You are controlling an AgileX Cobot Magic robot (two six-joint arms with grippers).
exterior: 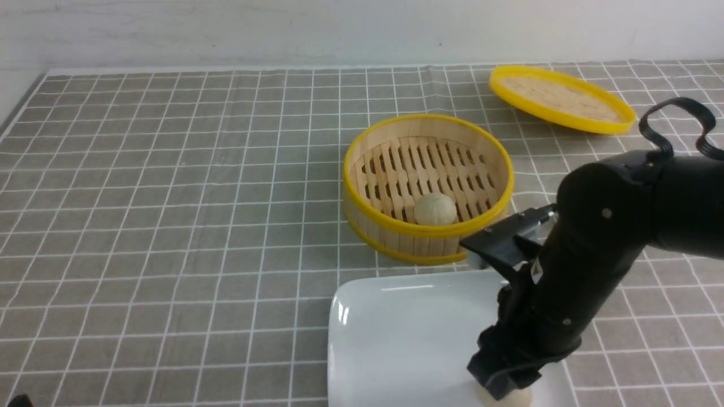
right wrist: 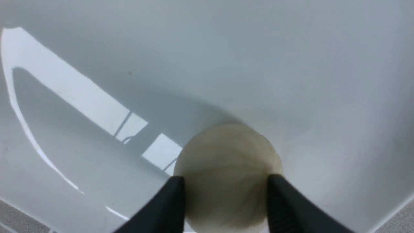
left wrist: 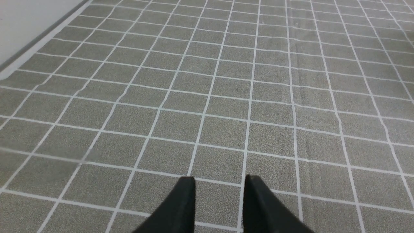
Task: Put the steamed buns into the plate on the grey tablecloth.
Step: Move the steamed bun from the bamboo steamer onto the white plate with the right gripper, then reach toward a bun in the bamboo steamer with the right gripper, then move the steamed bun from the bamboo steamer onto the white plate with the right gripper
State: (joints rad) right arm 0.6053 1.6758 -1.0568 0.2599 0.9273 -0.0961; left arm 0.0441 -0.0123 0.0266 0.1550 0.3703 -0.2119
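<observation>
Steamed bun (right wrist: 226, 152) in right pincer (right wrist: 226, 177) over plate (right wrist: 226, 48), grip clear only wrist-side

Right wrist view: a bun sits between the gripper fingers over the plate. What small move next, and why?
Probably open the right gripper: its fingers clasp a steamed bun low over the plate, seemingly touching it, so release should leave it there. The other bun lies in the basket.
</observation>
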